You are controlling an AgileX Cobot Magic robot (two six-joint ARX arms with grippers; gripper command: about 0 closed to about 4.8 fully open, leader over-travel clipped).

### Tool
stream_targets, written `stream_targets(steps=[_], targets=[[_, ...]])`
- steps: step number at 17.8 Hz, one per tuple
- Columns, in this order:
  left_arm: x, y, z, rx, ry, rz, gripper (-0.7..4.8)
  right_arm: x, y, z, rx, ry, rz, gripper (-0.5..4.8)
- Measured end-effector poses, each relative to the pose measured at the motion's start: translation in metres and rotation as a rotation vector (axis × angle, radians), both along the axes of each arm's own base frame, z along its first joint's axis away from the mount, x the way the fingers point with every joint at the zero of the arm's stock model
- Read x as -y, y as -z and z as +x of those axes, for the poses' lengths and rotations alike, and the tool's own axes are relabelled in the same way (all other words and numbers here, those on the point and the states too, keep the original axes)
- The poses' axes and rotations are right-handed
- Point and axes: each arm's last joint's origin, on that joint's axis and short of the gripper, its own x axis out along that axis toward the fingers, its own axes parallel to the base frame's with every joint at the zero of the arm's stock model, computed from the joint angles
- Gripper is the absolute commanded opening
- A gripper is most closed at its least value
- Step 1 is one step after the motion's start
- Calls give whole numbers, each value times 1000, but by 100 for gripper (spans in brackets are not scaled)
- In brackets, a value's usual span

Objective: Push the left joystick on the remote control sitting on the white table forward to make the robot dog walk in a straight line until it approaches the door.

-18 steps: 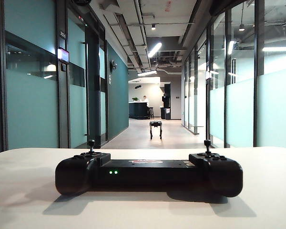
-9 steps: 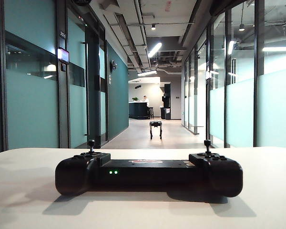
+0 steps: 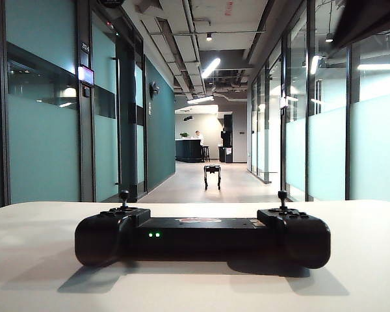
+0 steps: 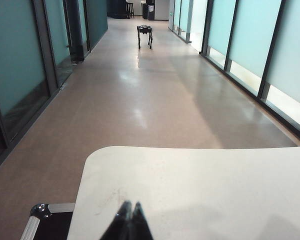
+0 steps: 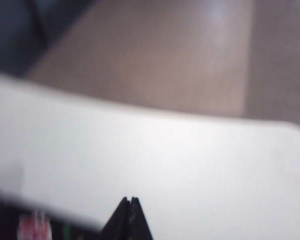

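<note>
The black remote control (image 3: 201, 237) lies across the white table (image 3: 32, 260), two green lights lit on its near face. Its left joystick (image 3: 124, 195) and right joystick (image 3: 283, 195) both stand upright and untouched. The robot dog (image 3: 212, 175) stands far down the corridor, also seen in the left wrist view as the robot dog (image 4: 145, 35). My left gripper (image 4: 130, 205) is shut and empty above the table's edge. My right gripper (image 5: 130, 199) is shut and empty over bare table, just beyond the blurred remote control (image 5: 25, 227). Which door is meant I cannot tell.
A dark part of the right arm (image 3: 370, 19) crosses the upper right corner of the exterior view. Teal walls with dark door frames (image 3: 127, 117) line the corridor's left side and glass partitions (image 3: 325, 149) its right. A black metal-edged case (image 4: 40, 215) sits beside the table.
The dark arm at the top right of the exterior view has newly come into view. The remote control, both joysticks and the robot dog have not moved.
</note>
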Motion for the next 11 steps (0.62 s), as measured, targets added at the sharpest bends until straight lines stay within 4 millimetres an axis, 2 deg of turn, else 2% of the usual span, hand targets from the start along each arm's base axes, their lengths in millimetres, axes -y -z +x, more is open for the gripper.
stream_targets(steps=[3, 7, 11], targets=[[0, 0, 0, 0, 1, 0, -5, 27, 11, -2, 129, 112, 52, -6], [0, 0, 0, 0, 1, 0, -5, 51, 35, -8, 270, 30, -16, -6], [0, 0, 0, 0, 2, 0, -5, 74, 58, -22, 334, 56, -6, -6]])
